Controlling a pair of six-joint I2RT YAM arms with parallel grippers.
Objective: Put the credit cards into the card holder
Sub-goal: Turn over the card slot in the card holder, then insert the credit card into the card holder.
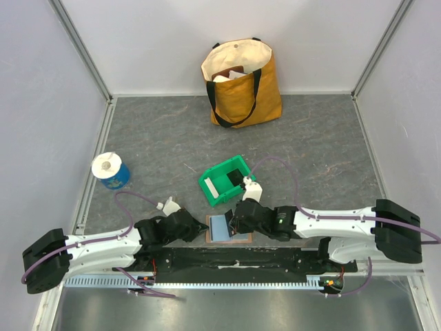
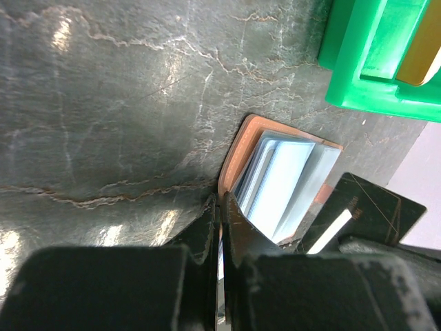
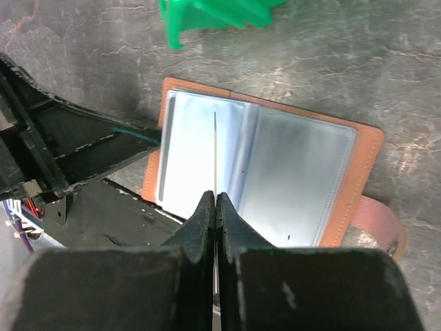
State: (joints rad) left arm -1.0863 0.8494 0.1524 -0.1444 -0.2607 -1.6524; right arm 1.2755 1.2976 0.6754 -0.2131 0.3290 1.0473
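Observation:
The terracotta card holder (image 1: pixel 224 227) lies open on the table between my two grippers, its light blue-grey lining up (image 3: pixel 303 172). Its snap tab (image 3: pixel 382 221) sticks out on the right. My right gripper (image 3: pixel 216 196) is shut on a thin dark credit card (image 3: pixel 215 152), seen edge-on, standing over the holder's left page. In the left wrist view that card (image 2: pixel 375 207) shows black with a white stripe. My left gripper (image 2: pixel 221 200) is shut on the holder's brown cover edge (image 2: pixel 238 148). A white card (image 1: pixel 215 186) lies in the green bin.
The green plastic bin (image 1: pixel 207 181) stands just beyond the holder. A yellow and cream tote bag (image 1: pixel 242 86) stands at the back wall. A blue and white roll (image 1: pixel 110 170) stands at the left. The black base plate (image 1: pixel 227 261) runs along the near edge.

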